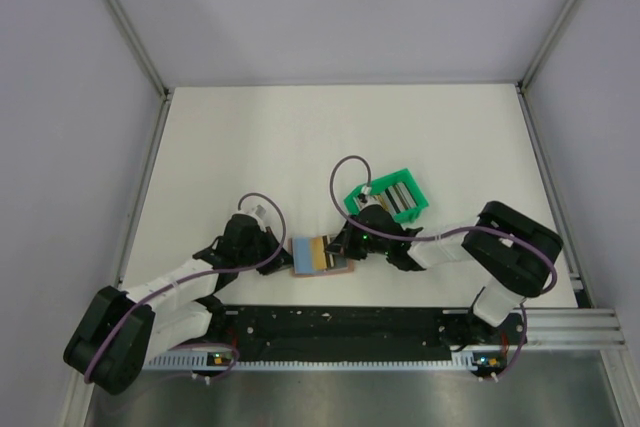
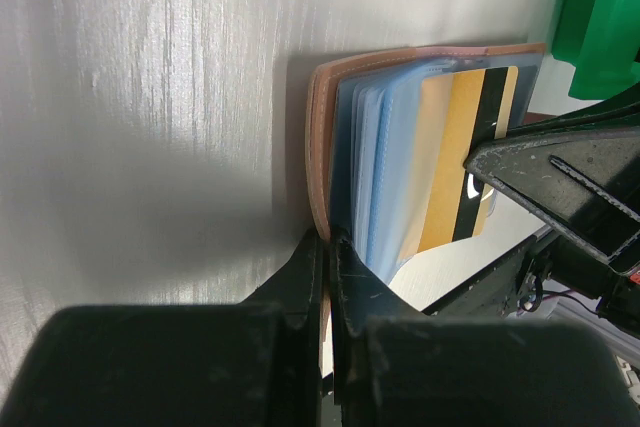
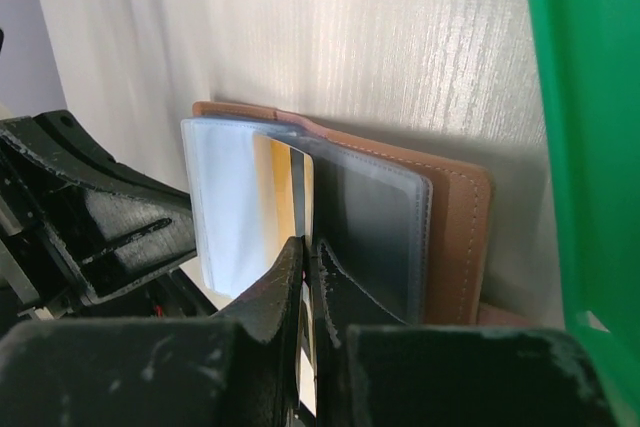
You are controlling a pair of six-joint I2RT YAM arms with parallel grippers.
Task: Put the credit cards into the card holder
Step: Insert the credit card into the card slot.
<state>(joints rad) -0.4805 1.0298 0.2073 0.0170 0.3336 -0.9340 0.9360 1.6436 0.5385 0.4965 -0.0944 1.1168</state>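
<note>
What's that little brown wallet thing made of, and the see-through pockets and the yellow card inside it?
The card holder looks like tan leather or an imitation: matte, with what seems a stitched edge. Its inner sleeves seem soft clear plastic, bluish, faintly glossy, the card showing through. The gold card looks like stiff, smooth plastic with a dark stripe.

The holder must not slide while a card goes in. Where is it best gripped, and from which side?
Pinch the card holder by its tan cover edge, from the left: it juts past the clear sleeves, leaving pockets free for the yellow card in the right gripper opposite. The left gripper is shut there.
</note>
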